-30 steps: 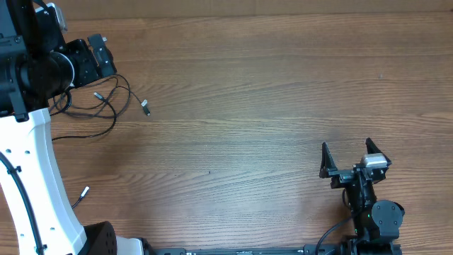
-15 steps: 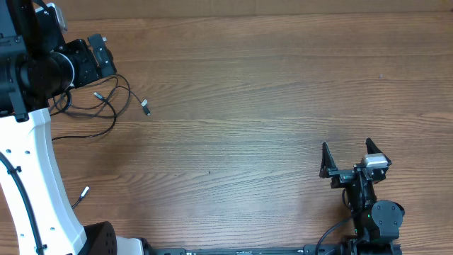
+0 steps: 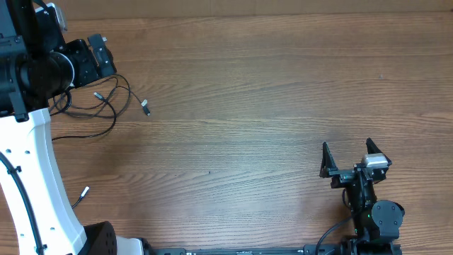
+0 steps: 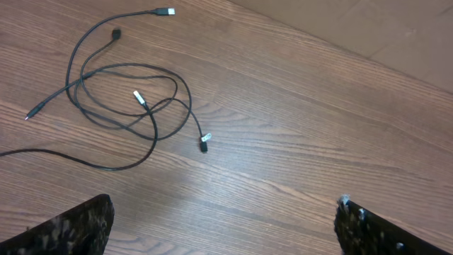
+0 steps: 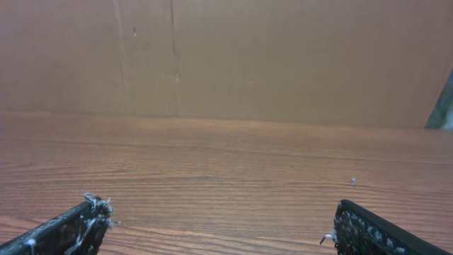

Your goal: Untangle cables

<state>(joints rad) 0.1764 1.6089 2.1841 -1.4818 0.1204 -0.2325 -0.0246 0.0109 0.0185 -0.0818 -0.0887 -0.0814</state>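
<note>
The cables [image 3: 106, 103] are thin black cords, round and smooth. They lie in loose, overlapping loops at the top-left corner of the overhead view, on the surface [image 3: 248, 106] and just beside the left pincer [image 3: 102, 55].

In the left wrist view the cables [image 4: 150, 113] cross each other several times near the middle of the bundle. The ends spread outward:
- a flat silver plug [image 4: 164, 11] at the top
- a small round black end [image 4: 115, 32] near it
- a short silver plug [image 4: 139, 98] inside the loops
- a dark plug w/ light tip [image 4: 204, 144] at the lower right

One strand goes out of the picture at the left edge. In the overhead view another small silver-tipped end [image 3: 83, 191] lies apart, near the white arm link [image 3: 28, 177].

The surface is wood w/ fine, straight grain, matte and medium brown.

The left pincer [image 4: 223, 209] is wide open w/ nothing between its fingers. It is above the surface, and the cables are in front of it, not touching. Its black pads [image 4: 78, 227] look rough and speckled.

The right pincer [image 3: 348, 159] is well apart, at the lower right. It is also wide open and holds nothing. In its own view the right pincer [image 5: 219, 209] faces bare wood and a plain brown board [image 5: 283, 57] behind. The fingertips [image 5: 85, 216] have some pale fluff on them.
</note>
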